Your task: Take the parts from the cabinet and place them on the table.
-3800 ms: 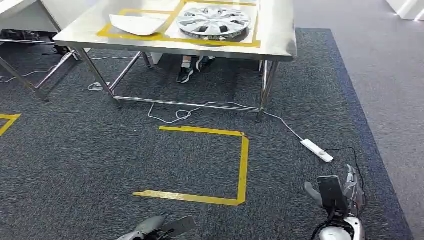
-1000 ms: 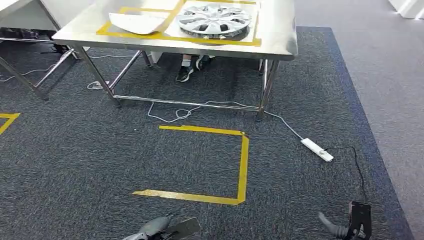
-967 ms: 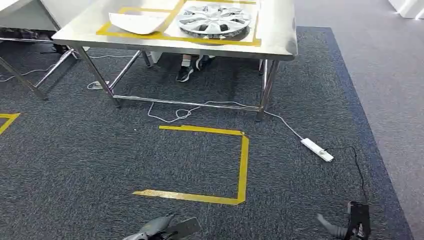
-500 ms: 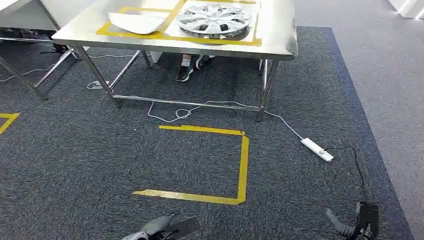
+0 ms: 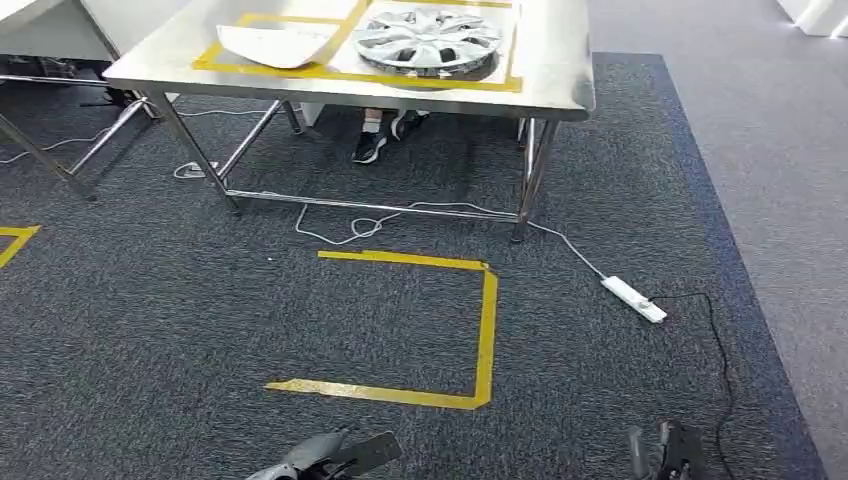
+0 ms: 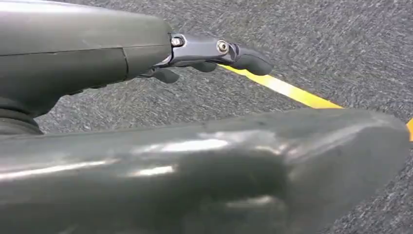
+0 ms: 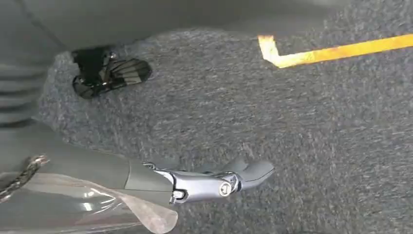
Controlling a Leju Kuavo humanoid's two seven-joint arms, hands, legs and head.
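Both hands low over carpet, left hand (image 5: 325, 458) and right hand (image 5: 665, 455) fingers spread, empty

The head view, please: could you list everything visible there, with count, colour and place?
table: one, steel, far centre of the carpet
hubcap: one, silver, on the table inside a yellow tape square
white panel: one, white, on the table, left of the hubcap
tape outline: one, yellow, on the carpet before the table
power strip: one, white, on the carpet to the right, cabled
shoes: two, dark and white, a person's, under the table
left hand: one, grey, bottom edge, holding nothing
right hand: one, dark grey, bottom right, holding nothing
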